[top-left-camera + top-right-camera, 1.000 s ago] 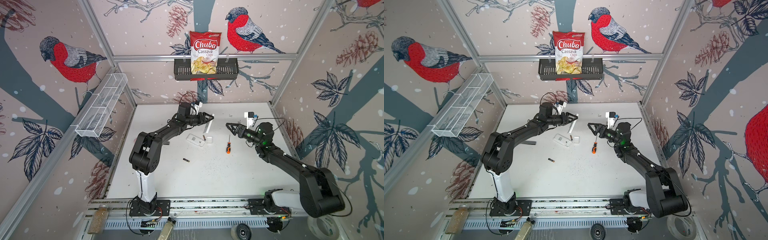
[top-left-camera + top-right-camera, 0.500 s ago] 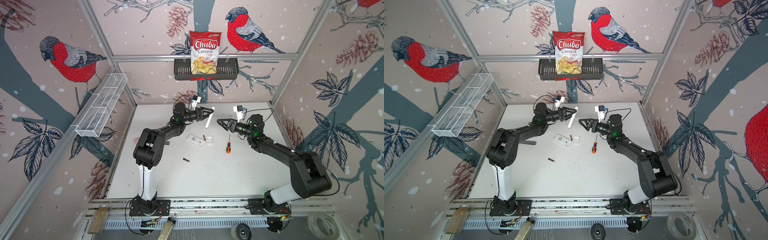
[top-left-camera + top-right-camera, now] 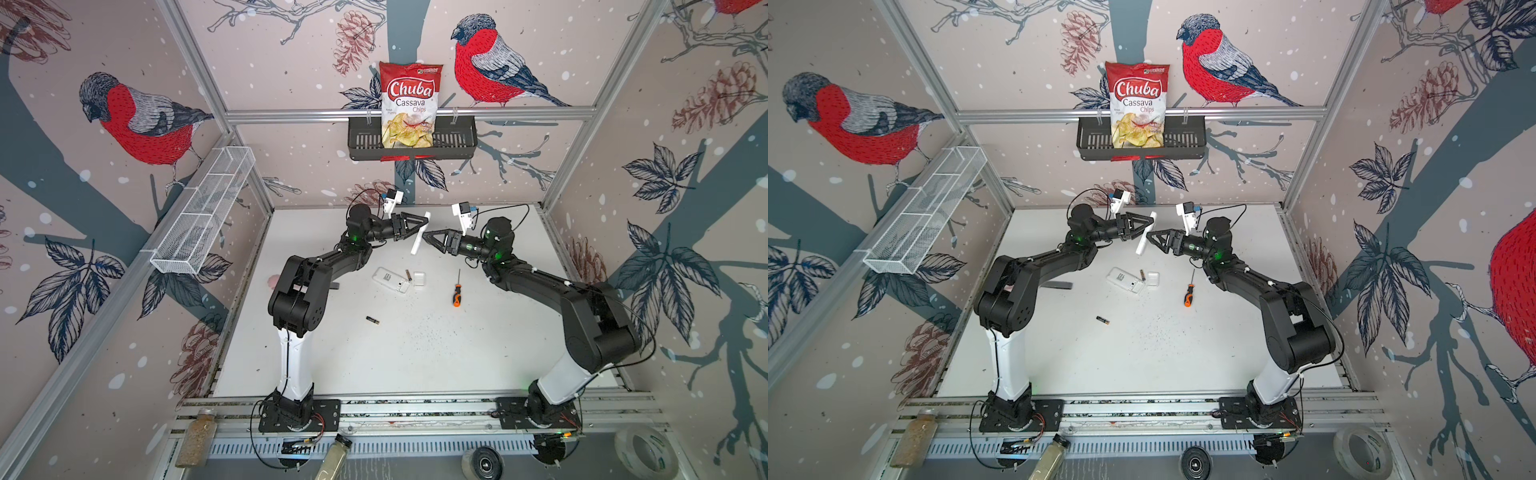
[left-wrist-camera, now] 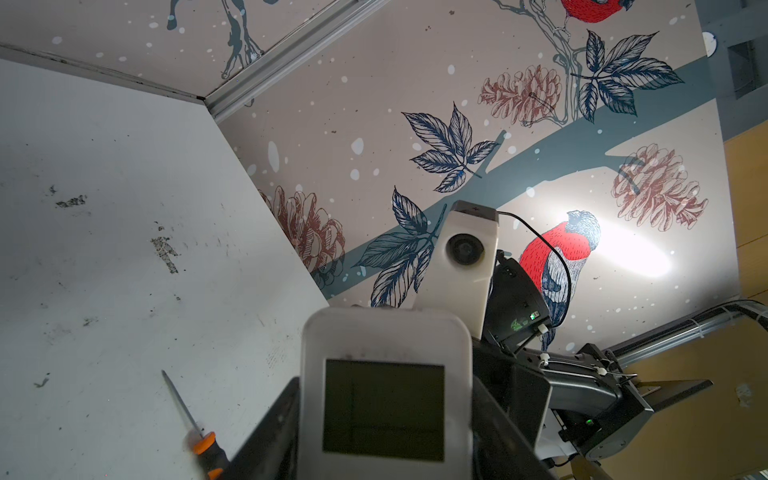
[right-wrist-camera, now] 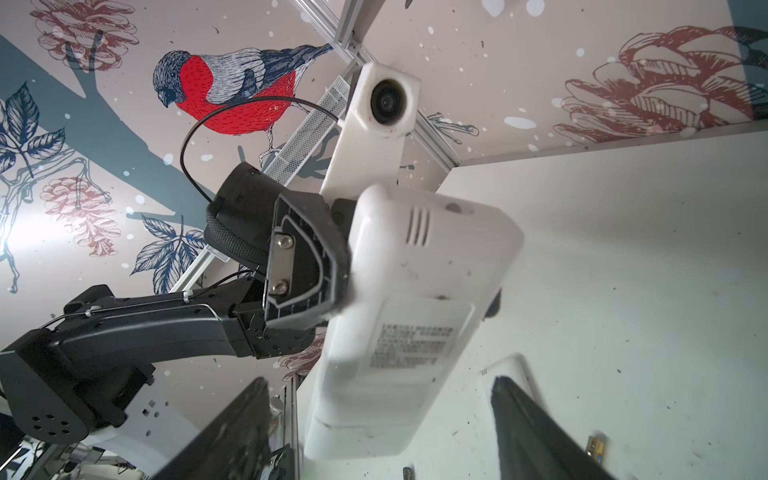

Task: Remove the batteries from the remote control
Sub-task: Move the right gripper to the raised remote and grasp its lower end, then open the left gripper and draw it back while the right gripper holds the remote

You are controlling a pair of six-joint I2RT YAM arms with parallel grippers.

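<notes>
The left claw point(image 3: 420, 228) is closed across the width of the raised remote control point(image 3: 419, 235) and grips it by both long edges. In the left wrist view the remote's display point(image 4: 384, 409) faces the camera, with a black finger point(image 4: 272, 432) against each side. The remote is held tilted, clear of the tabletop point(image 3: 415, 357), above its far middle area.

The right claw point(image 3: 430, 240) has its jaws wide and holds nothing. In the right wrist view its fingers point(image 5: 235, 432) stand on either side of the remote's lower end with a gap on each side. The remote's labelled back point(image 5: 415, 332) faces this claw. In both top views the tips are just beside the remote; contact cannot be determined.

The first battery point(image 3: 408, 275) lies on the tabletop between the second remote control point(image 3: 390, 279), which lies flat, and a small white cover point(image 3: 419, 278). The second battery point(image 3: 372, 319) lies alone, nearer the arm bases and well apart from the others. The orange-and-black screwdriver point(image 3: 456, 291) lies to the right of the cover, not touching it.
</notes>
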